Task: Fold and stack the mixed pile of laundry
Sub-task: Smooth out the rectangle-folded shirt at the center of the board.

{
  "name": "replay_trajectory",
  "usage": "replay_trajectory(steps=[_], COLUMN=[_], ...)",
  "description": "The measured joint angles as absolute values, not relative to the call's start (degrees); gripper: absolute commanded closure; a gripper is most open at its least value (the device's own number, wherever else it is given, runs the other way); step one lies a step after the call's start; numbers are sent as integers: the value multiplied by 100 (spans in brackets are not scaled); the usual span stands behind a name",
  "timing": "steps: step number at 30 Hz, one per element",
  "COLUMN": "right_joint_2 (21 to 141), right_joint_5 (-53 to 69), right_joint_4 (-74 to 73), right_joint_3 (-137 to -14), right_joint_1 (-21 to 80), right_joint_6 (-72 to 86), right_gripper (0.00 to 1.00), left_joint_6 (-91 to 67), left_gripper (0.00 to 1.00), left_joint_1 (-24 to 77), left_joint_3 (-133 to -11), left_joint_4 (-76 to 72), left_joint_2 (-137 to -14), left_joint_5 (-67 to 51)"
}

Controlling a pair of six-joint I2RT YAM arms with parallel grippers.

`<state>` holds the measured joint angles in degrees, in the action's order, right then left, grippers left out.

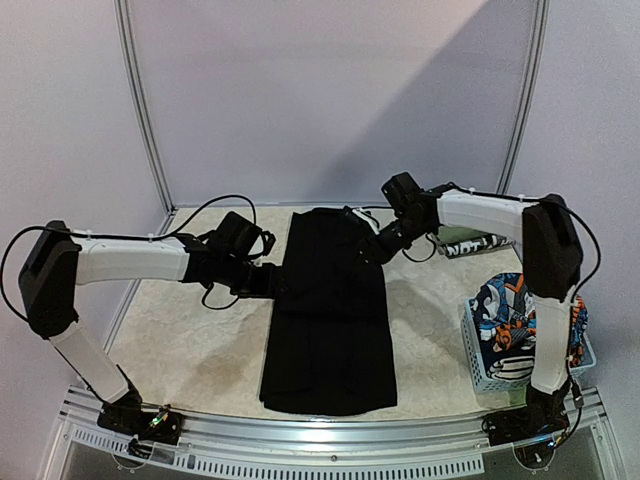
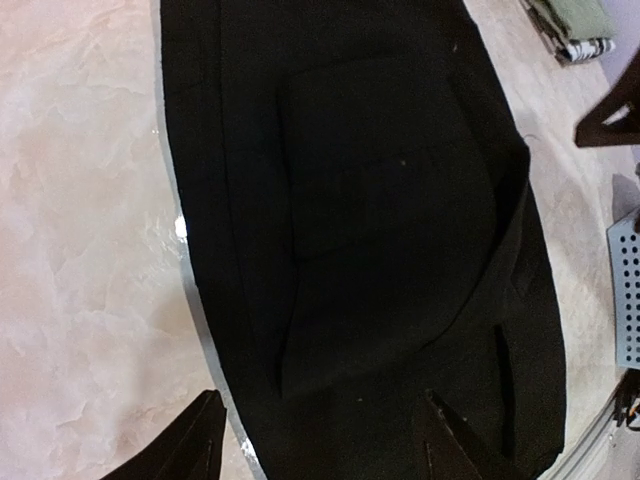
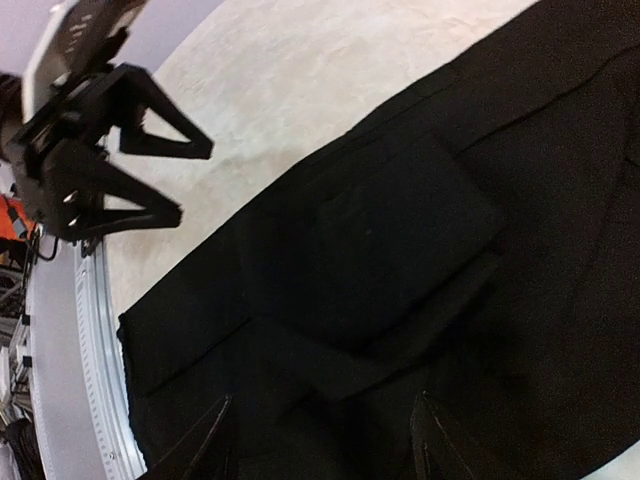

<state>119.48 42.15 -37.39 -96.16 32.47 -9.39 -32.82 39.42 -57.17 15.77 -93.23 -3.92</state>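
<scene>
Left tool [image 2: 320,393] and right tool [image 3: 321,397] stand wide over the black garment [image 1: 330,320] on a marbled table [image 1: 200,340], pale walls [image 1: 330,100] behind.

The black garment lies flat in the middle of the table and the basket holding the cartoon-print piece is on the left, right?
No. The basket holding the cartoon-print piece is on the right, as the top view shows. The black garment does lie flat in the middle of the table.

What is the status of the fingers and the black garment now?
Left fingers open at left edge of black garment. Right fingers open over its far end. Garment flat on table. Basket off right, clear.
</scene>
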Motion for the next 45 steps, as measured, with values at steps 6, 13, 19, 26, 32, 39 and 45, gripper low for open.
replay_trajectory(steps=[6,13,19,26,32,39,45], right_joint_2=[13323,13990,14112,13668,11944,10582,10665], right_joint_5=[4252,4303,4364,4372,4281,4377,4550], right_joint_4=[-3719,-3868,-3999,-3839,-3649,-3830,-5015], right_joint_3=[-11019,-11572,-11592,-10849,-9437,-8106,-7959], right_joint_1=[3159,3181,3242,3470,4237,5804,5944], right_joint_6=[-259,130,174,-231,-1085,-2401,-3391], right_gripper=[40,43,90,90,74,45,46], left_joint_6=[-3769,-3935,-3946,-3782,-3437,-3190,-3153], left_gripper=[35,35,35,35,34,33,33], left_joint_1=[3763,3763,3763,3760,3743,3651,3629], left_joint_3=[-5561,-5321,-5253,-5249,-5214,-4869,-4663], left_joint_4=[897,742,816,1066,1444,1741,1839], left_joint_2=[-9378,-9155,-8748,-8018,-7323,-6657,-6587], left_joint_5=[-639,-725,-670,-386,-49,233,261])
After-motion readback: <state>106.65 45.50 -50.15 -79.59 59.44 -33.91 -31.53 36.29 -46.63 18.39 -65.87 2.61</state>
